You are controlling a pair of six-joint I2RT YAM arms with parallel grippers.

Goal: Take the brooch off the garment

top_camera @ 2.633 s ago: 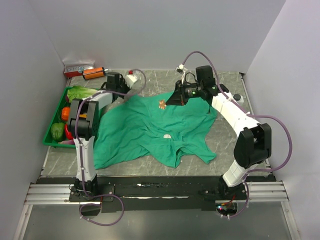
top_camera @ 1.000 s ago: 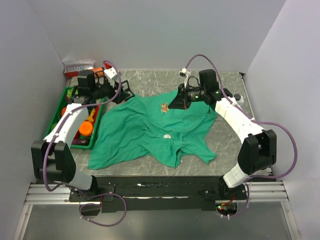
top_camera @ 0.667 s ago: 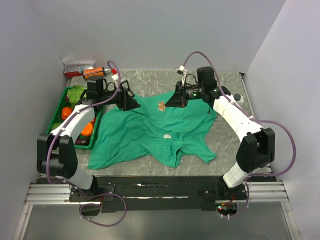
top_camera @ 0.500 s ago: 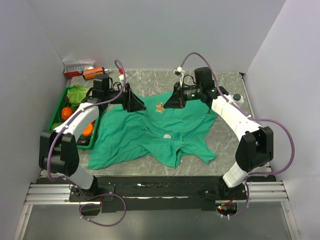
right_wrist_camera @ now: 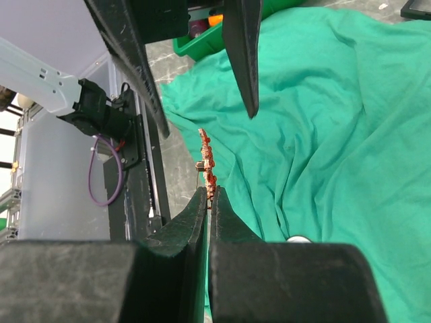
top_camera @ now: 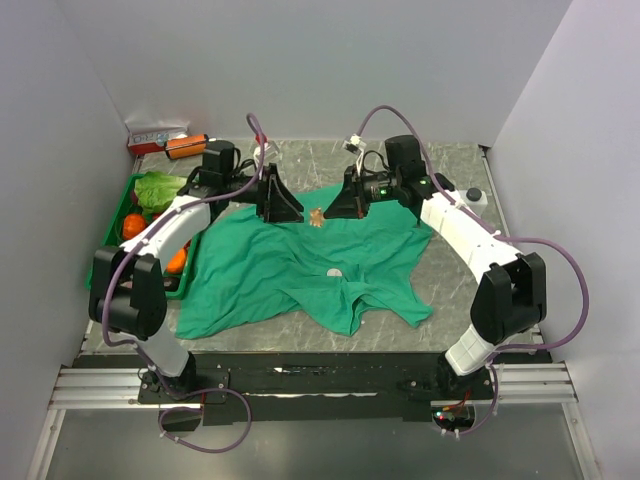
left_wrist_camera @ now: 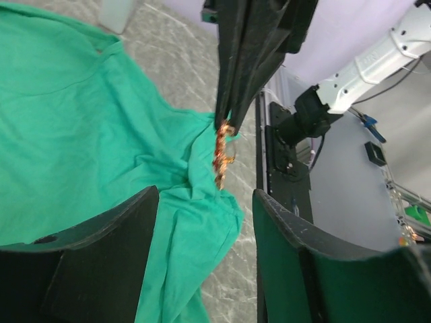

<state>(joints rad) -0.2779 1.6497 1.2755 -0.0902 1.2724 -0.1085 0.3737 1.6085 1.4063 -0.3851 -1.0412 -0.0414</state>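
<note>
Right now your right pincer (right_wrist_camera: 209, 192) has its two fingers pressed almost flat together, with only a hairline slit between them. The brooch (right_wrist_camera: 204, 156) is nipped by one end at their tips and stands out beyond them. Seen from above, that pincer comes at the brooch from 3 o'clock. The brooch is off the garment, held in the air well above it, near the cloth's 12 o'clock edge. Your left pincer (left_wrist_camera: 205, 196) faces it from 9 o'clock, fingers spread wide and holding nothing. Through its own camera the brooch shows in the gap between them, apart from both. The garment lies wrinkled across the middle of the worktop (top_camera: 455, 285). A green tray (top_camera: 97, 265) of vegetables stands at the worktop's 9 o'clock edge, just beside the cloth.
</note>
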